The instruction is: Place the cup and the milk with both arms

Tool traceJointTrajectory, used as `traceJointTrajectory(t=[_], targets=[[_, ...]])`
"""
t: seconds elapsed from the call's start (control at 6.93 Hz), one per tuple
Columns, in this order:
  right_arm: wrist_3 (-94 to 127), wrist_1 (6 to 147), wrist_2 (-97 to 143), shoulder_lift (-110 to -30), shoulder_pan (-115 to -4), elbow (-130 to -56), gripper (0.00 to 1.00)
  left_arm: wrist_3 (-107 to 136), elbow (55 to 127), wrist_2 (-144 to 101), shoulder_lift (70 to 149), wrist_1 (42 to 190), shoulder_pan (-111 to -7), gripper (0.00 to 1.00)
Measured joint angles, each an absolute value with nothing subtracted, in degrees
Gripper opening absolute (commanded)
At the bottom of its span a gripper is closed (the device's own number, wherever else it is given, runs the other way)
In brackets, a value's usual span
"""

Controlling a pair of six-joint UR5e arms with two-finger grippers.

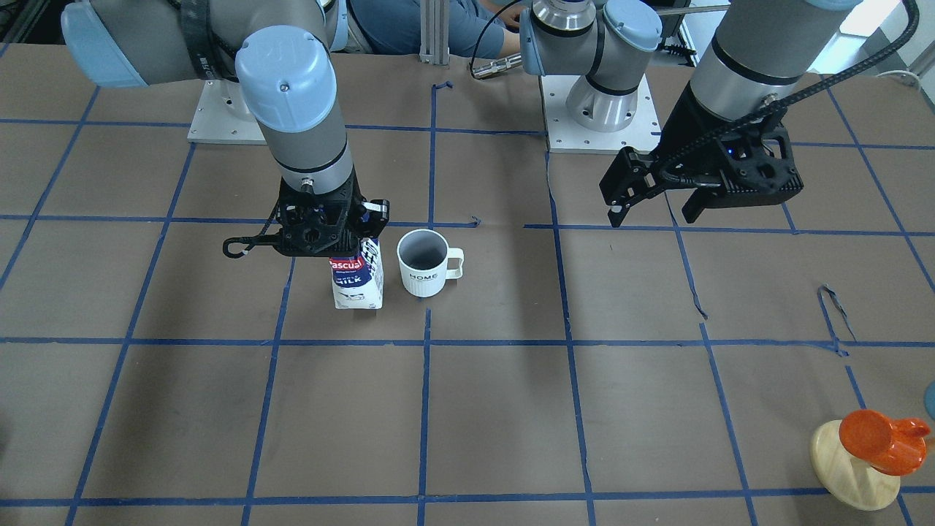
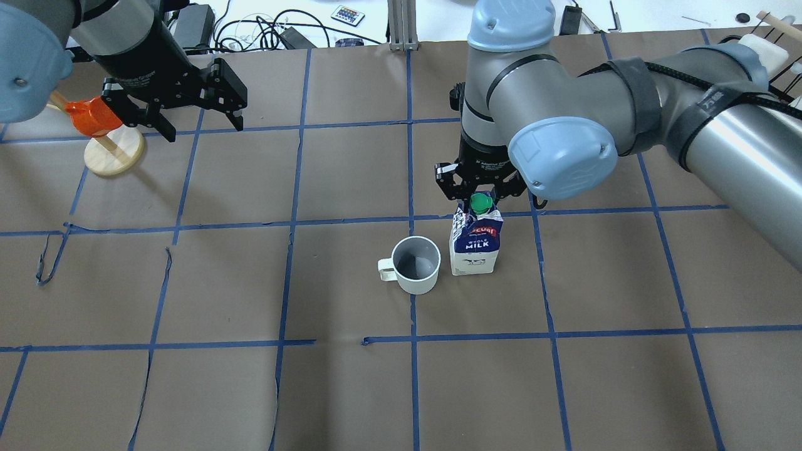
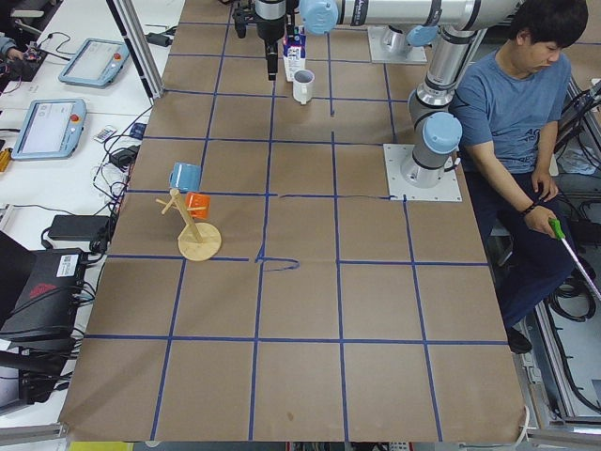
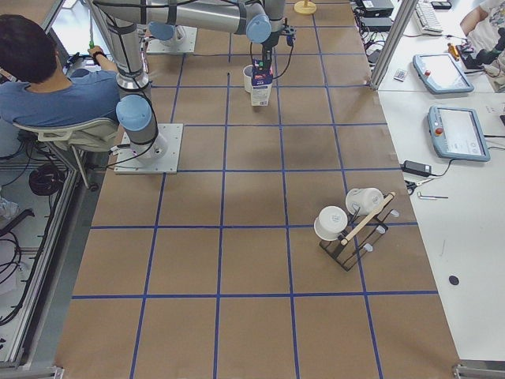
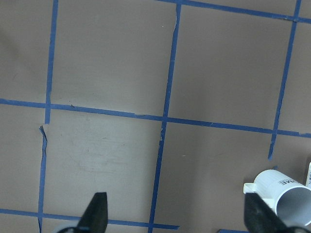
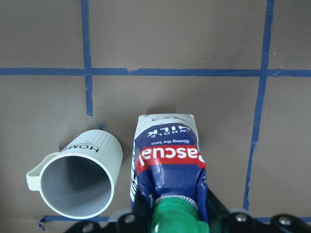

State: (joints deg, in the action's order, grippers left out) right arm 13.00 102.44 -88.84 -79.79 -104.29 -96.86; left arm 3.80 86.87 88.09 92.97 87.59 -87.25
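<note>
1. The milk carton [image 2: 474, 247] is held upright just above the brown table [image 2: 564, 388], near the middle, where blue tape lines cross.
2. The right gripper [image 2: 479, 191] comes straight down on the carton. Its two black fingers [image 6: 141, 206] press the gable top from both sides, beside the green cap [image 2: 480, 202], so it is pinching the carton.
3. The white cup [image 2: 415, 266] stands upright just beside the carton, on the side of the robot's left arm. The right wrist view shows a narrow gap between them. The cup's handle points away from the carton, and the word "HOME" is on its wall.
4. The left gripper [image 2: 203, 125] hangs above the table, well apart from the cup, with its fingers spread wide and nothing between them.
5. Near the left gripper, an orange cup [image 2: 91, 117] hangs on a wooden stand [image 2: 116, 156]
</note>
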Motion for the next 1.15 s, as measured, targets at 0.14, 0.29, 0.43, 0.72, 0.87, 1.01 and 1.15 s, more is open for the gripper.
traceJointTrajectory(t=[0.14, 0.29, 0.43, 0.72, 0.87, 1.01, 1.15], targets=[[13.03, 102.71, -88.8, -79.51, -104.73, -96.91, 0.2, 3.3, 86.8, 88.26, 92.98, 87.51, -87.22, 1.0], [13.06, 103.02, -88.78, -79.27, -105.24, -96.93, 0.2, 3.09, 86.78, 88.36, 92.98, 87.45, -87.2, 1.0], [13.08, 103.11, -88.77, -79.16, -105.52, -96.94, 0.28, 3.02, 86.78, 88.4, 92.93, 87.42, -87.19, 1.0], [13.09, 103.1, -88.83, -79.03, -105.64, -97.06, 0.78, 3.01, 86.93, 88.42, 92.67, 87.44, -87.19, 1.0], [13.09, 103.12, -88.83, -78.9, -105.65, -97.05, 0.9, 3.05, 87.03, 88.42, 92.58, 87.47, -87.19, 1.0], [13.1, 103.22, -88.78, -78.81, -105.64, -97.0, 1.0, 3.07, 87.16, 88.44, 92.46, 87.51, -87.19, 1.0], [13.12, 103.38, -88.74, -78.78, -105.6, -96.8, 1.0, 3.07, 87.36, 88.48, 92.27, 87.55, -87.19, 1.0]])
